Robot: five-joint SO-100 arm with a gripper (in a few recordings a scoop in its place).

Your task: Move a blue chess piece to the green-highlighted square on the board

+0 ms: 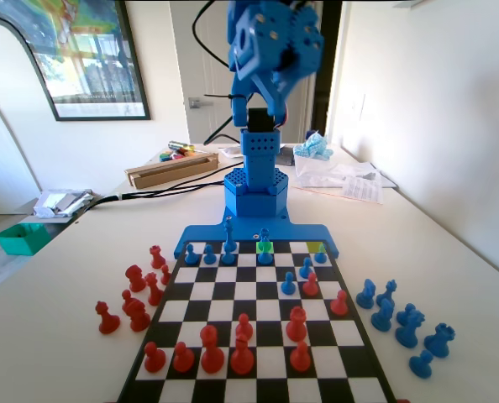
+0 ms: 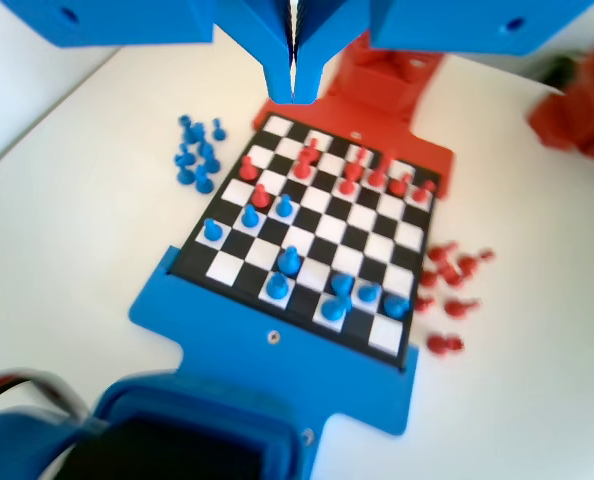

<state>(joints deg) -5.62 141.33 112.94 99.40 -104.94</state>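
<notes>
The blue piece (image 1: 265,249) stands on the green square (image 1: 265,248) in the board's (image 1: 258,353) far row, centre of the fixed view. The gripper (image 2: 294,88) hangs high at the wrist view's top, jaws closed, holding nothing.

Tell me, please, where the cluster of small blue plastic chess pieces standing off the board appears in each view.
Fixed view: the cluster of small blue plastic chess pieces stands on the table at lower right, to the right of the black-and-white chequered chessboard.
Wrist view: the same cluster is at upper left, to the left of the board.
Shared landmark: the board's blue plastic edge by the arm's base, far end in the fixed view, near end in the wrist view.
</notes>
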